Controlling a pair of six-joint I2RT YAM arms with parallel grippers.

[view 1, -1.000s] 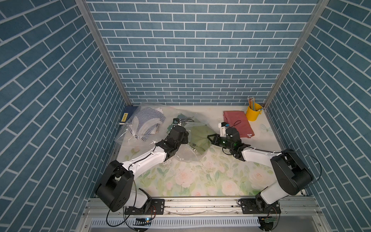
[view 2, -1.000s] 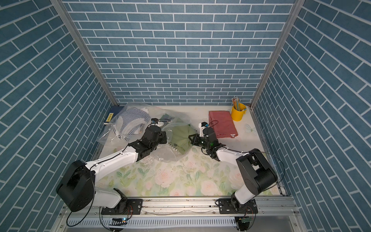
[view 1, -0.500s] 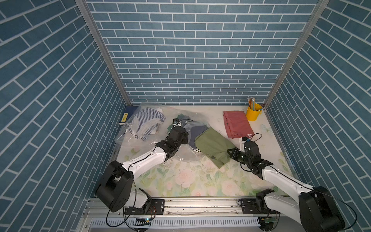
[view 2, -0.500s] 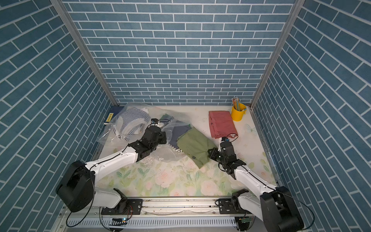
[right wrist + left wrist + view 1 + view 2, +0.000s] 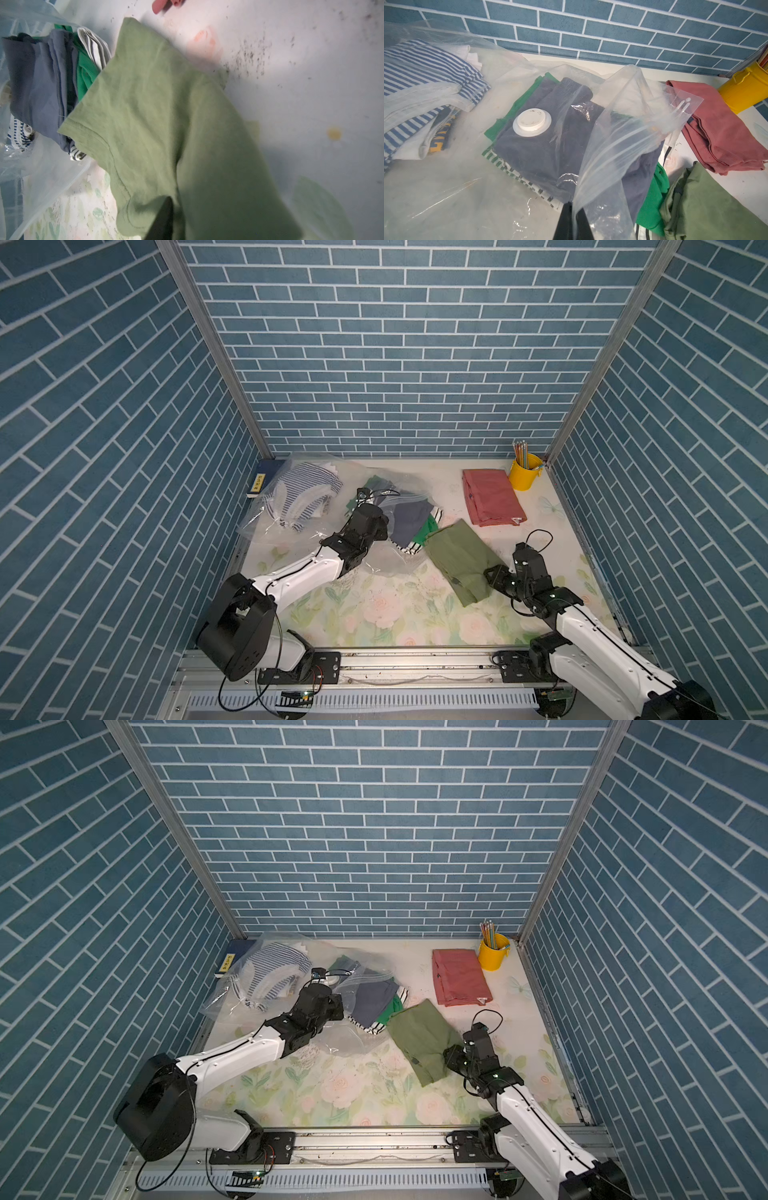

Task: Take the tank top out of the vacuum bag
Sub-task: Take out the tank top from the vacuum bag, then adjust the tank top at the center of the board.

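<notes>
Tank top (image 5: 457, 560) lies clear of the bag (image 5: 612, 124), lower right of centre in both top views, left claw (image 5: 572, 209) pinching bag film, right claw (image 5: 491, 576) at the top's edge, grip impossible to tell.

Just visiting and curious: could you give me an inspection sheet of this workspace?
Surface: floral tabletop, dark specks.
Job's things: olive green tank top lies outside the clear plastic vacuum bag; other clothes inside.
Clutter: folded red cloth, yellow pencil bucket, blue book.
Grippers: left gripper shut on bag film; right gripper at tank top's edge, grip unclear.
Cables: black loops at both wrists.
Surroundings: blue brick-pattern walls.
</notes>
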